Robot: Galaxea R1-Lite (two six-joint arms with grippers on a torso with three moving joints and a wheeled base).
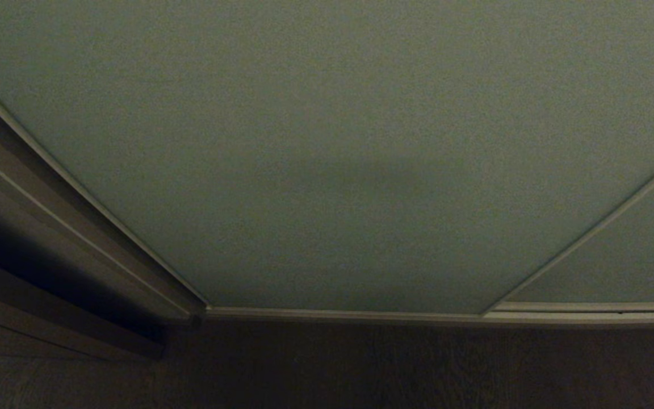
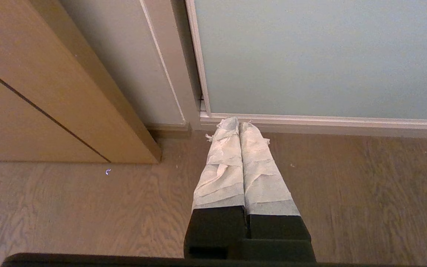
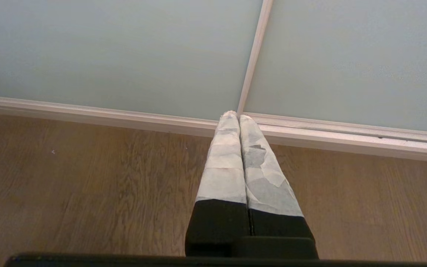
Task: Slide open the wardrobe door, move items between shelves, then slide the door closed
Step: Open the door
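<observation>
Both sets of jaws are pressed together with nothing between them: your left gripper [image 2: 238,124] has its two tape-wrapped fingers [image 2: 222,163] touching along their whole length, and your right gripper [image 3: 237,115] shows the same, its fingers [image 3: 224,159] meeting tip to tip. Neither arm appears in the head view; you only see them through their own wrist cameras, each hanging above the wooden floor [image 2: 87,207] and pointing toward the foot of the wardrobe.

The sliding wardrobe door [image 1: 327,147] fills nearly everything your head camera takes in: a pale grey-green panel, closed, with its slim off-white frame running along the bottom rail [image 1: 349,313]. To its right a second panel [image 1: 633,250] of the same colour sits just beside it, the two separated by a thin vertical strip that your right gripper's tips line up with. On the left, the door's edge meets a pale side post [image 2: 132,66], and beyond that stands brown wood panelling [image 2: 32,92] with a dark groove across it.

With the door shut you can see no shelves and no toys from any camera.
</observation>
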